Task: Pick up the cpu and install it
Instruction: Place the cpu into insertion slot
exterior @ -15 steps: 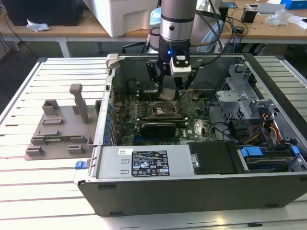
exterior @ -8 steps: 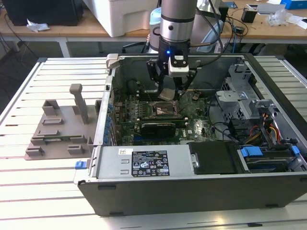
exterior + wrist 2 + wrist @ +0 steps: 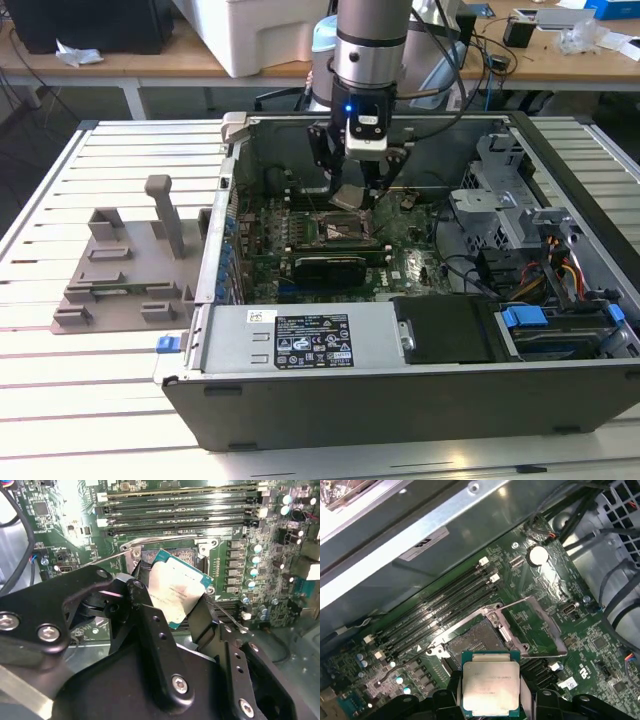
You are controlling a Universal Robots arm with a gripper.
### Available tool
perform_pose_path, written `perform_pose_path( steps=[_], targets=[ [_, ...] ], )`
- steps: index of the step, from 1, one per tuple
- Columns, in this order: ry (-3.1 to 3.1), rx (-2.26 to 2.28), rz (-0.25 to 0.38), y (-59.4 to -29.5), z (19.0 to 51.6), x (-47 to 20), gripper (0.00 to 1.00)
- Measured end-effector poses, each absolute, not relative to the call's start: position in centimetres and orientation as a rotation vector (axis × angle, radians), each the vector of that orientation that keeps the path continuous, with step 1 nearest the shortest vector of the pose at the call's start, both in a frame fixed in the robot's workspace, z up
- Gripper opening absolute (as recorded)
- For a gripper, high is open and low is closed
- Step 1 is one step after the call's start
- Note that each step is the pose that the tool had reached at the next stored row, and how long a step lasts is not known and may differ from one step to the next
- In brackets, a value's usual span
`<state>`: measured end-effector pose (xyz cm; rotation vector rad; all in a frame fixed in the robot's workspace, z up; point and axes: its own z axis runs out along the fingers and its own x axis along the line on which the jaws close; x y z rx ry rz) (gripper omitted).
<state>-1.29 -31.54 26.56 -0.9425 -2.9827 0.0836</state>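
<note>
1. The gripper (image 3: pixel 352 196) is closed on the cpu (image 3: pixel 491 687), one finger on each of two opposite edges. This grip probably keeps the metal top and the contact side untouched.
2. The cpu hangs in the air above the socket (image 3: pixel 472 642), clear of it and not seated. In the exterior view it looks slightly tilted.
3. The socket's metal frame (image 3: pixel 510 605) is swung open, which leaves the contact bed bare to take the chip.
4. The socket sits near the middle of the motherboard (image 3: pixel 405 262). The memory slots (image 3: pixel 440 611) lie on both sides of it.
5. The computer case (image 3: pixel 400 400) lies on the slatted table (image 3: pixel 100 400) with its open side up, so the arm can reach straight down to the board.
</note>
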Motion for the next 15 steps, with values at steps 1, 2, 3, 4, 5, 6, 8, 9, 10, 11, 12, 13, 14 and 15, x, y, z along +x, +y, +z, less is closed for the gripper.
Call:
perform_pose_path(
  steps=[1, 2, 3, 4, 5, 6, 8, 9, 10, 11, 12, 13, 14, 15],
  targets=[
    [-2.978, -0.956, 0.084, -31.54, 26.56, -1.29, 0.55],
    [-2.971, -0.977, 0.085, -31.54, 26.56, -1.27, 0.55],
    [-2.965, -0.995, 0.086, -31.54, 26.56, -1.26, 0.55],
    [-2.958, -1.015, 0.087, -31.54, 26.56, -1.25, 0.55],
    [-2.952, -1.033, 0.088, -31.54, 26.56, -1.23, 0.55],
    [-2.944, -1.053, 0.088, -31.54, 26.56, -1.22, 0.55],
    [-2.935, -1.077, 0.089, -31.54, 26.56, -1.21, 0.55],
    [-2.931, -1.089, 0.090, -31.54, 26.56, -1.21, 0.55],
    [-2.925, -1.105, 0.090, -31.54, 26.56, -1.20, 0.55],
    [-2.920, -1.117, 0.090, -31.54, 26.56, -1.19, 0.55],
    [-2.912, -1.136, 0.091, -31.54, 26.56, -1.18, 0.55],
    [-2.905, -1.153, 0.091, -31.54, 26.56, -1.17, 0.55],
    [-2.901, -1.163, 0.092, -31.54, 26.56, -1.17, 0.55],
    [-2.893, -1.183, 0.092, -31.54, 26.56, -1.16, 0.55]
  ],
)
